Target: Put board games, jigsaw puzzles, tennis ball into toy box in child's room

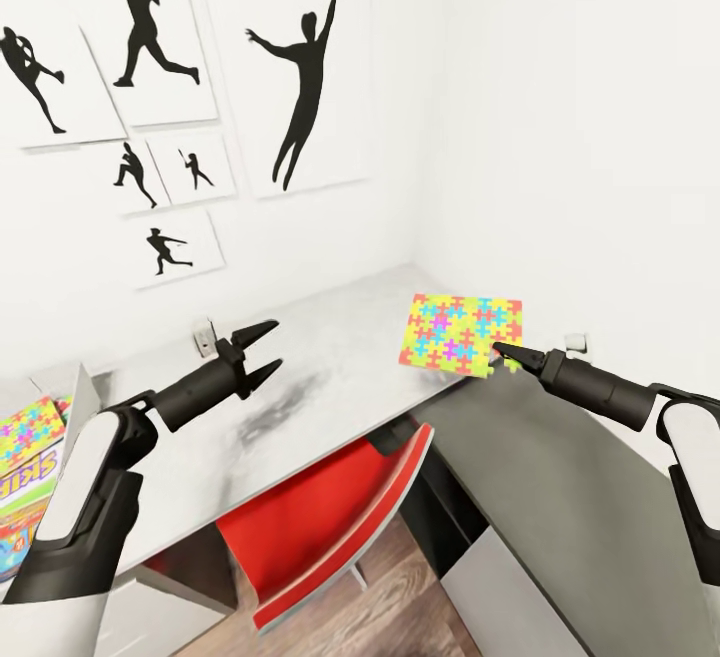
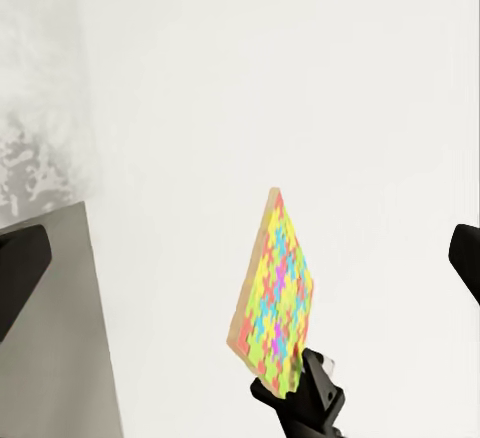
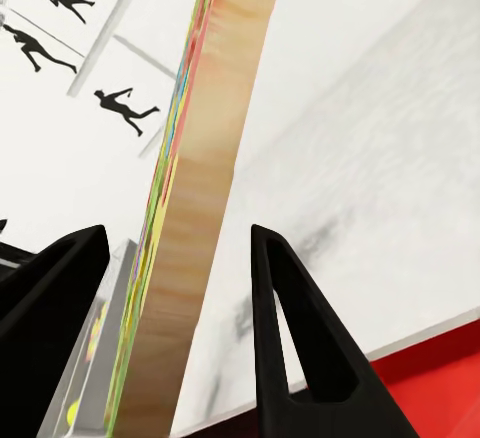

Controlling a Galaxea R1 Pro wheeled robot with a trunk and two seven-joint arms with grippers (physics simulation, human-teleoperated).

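While the left pincer (image 1: 268, 350) gapes empty, the right pincer (image 1: 497, 355) pinches a jigsaw puzzle (image 1: 461, 333), its wooden edge (image 3: 205, 218) close up.

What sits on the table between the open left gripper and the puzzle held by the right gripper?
Nothing: in the head view the table top is bare between the left gripper and the jigsaw puzzle in the right gripper.
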